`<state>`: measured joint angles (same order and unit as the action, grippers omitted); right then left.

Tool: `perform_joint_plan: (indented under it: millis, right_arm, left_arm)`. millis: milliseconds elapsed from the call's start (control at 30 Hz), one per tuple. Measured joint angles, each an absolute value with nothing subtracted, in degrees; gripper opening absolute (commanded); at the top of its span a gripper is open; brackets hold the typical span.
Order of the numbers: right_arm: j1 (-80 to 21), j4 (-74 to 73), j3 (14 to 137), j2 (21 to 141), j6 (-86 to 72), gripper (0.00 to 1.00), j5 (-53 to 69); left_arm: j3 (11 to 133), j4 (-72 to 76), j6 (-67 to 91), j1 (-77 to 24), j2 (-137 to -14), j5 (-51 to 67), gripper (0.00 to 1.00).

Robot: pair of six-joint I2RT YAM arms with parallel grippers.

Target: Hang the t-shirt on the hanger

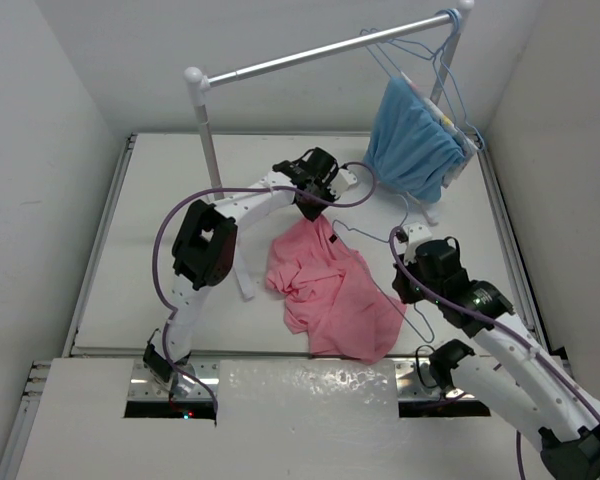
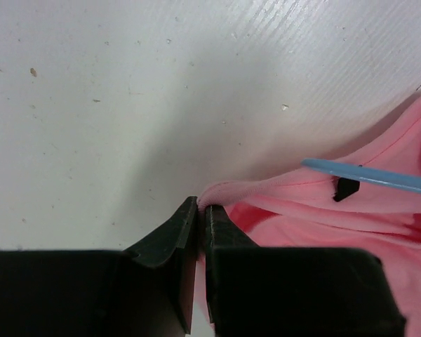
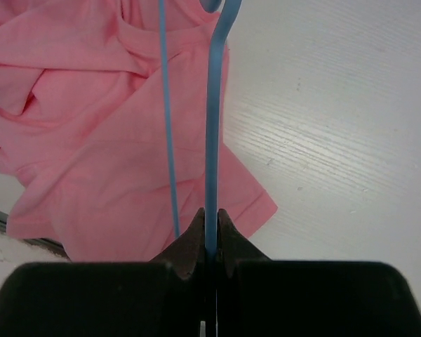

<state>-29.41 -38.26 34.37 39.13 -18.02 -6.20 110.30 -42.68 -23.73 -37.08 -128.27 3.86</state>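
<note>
The salmon-pink t-shirt (image 1: 325,290) lies crumpled on the white bench (image 1: 130,270). The left hand (image 2: 199,205) pinches its edge; the right hand (image 3: 210,213) clamps the pale-blue wire hanger (image 3: 212,126) over the cloth.

Open table (image 1: 120,260) left of t-shirt (image 1: 330,290); rail stand (image 1: 208,140) seemingly near.

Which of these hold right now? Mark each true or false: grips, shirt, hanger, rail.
1. The left gripper is shut on an edge of the t-shirt. True.
2. The right gripper is open, holding nothing. False: it is shut on the hanger wire.
3. A light-blue garment hangs from the rail. True.
4. The t-shirt hangs from the rail too. False: it lies crumpled on the table.
</note>
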Motion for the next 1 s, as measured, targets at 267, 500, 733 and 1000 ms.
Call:
perform_joint_plan:
  millis: [267,500,733,1000]
  right_arm:
    - [-29.4,-36.0,34.3,42.0,-17.8,0.00,0.2]
    - [-29.4,-33.2,34.3,44.0,-17.5,0.00,3.2]
    - [-29.4,-32.2,34.3,47.7,-15.6,0.00,1.5]
    - [-29.4,-35.5,37.1,48.9,-13.0,0.00,-3.8]
  left_arm:
    - [110.6,-42.9,-24.2,-37.1,-128.3,5.1,0.05]
    - [110.6,-43.3,-25.0,-37.1,-128.3,6.2,0.05]
    - [110.1,-43.2,-26.4,-37.1,-128.1,7.5,0.05]
    - [108.2,-43.2,-27.5,-37.3,-127.6,6.8,0.05]
